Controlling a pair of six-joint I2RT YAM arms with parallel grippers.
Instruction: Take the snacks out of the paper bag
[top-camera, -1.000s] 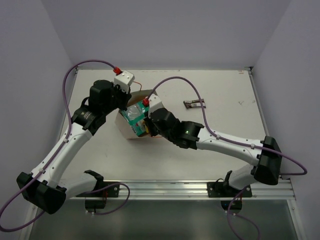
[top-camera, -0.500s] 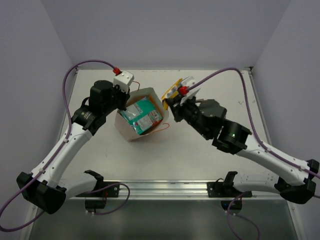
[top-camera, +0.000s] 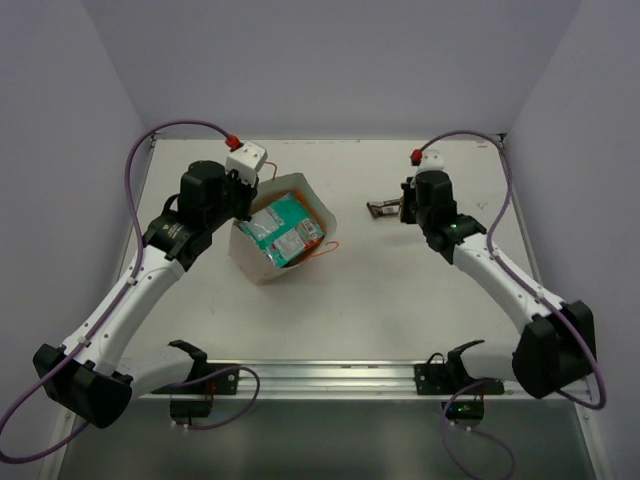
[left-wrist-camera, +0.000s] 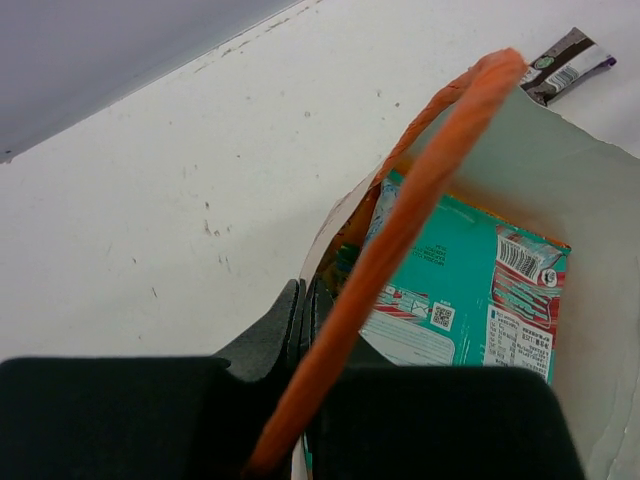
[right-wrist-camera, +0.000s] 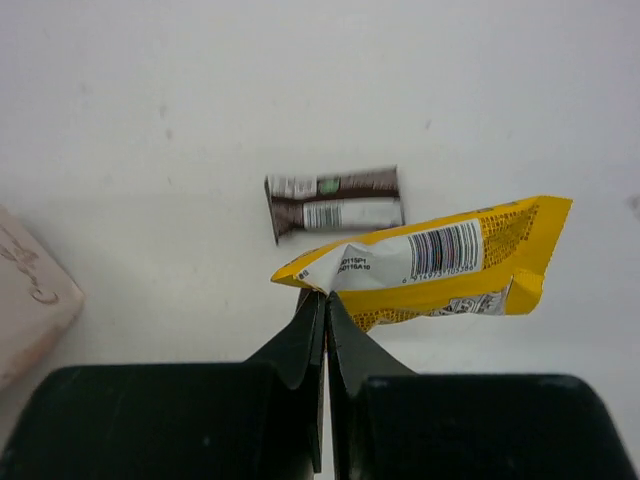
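The cream paper bag (top-camera: 262, 262) stands left of centre, its mouth open, with teal packets (top-camera: 280, 228) and others inside. My left gripper (top-camera: 243, 196) is shut on the bag's far rim; in the left wrist view the jaws (left-wrist-camera: 305, 292) pinch the paper edge, the orange string handle (left-wrist-camera: 425, 185) crosses in front, and a teal packet (left-wrist-camera: 470, 290) lies inside. My right gripper (top-camera: 406, 208) is shut on the corner of a yellow packet (right-wrist-camera: 445, 262), held well above the table beside the dark brown bar (right-wrist-camera: 335, 200), which also shows in the top view (top-camera: 382, 209).
A corner of the bag (right-wrist-camera: 30, 290) shows at the left edge of the right wrist view. The brown bar (left-wrist-camera: 565, 62) lies on the white table (top-camera: 420, 290) beyond the bag. Grey walls close in the back and both sides.
My right gripper has come out of the bag with the yellow packet and swung to the back right, beside the brown bar. The left gripper stays on the bag rim.
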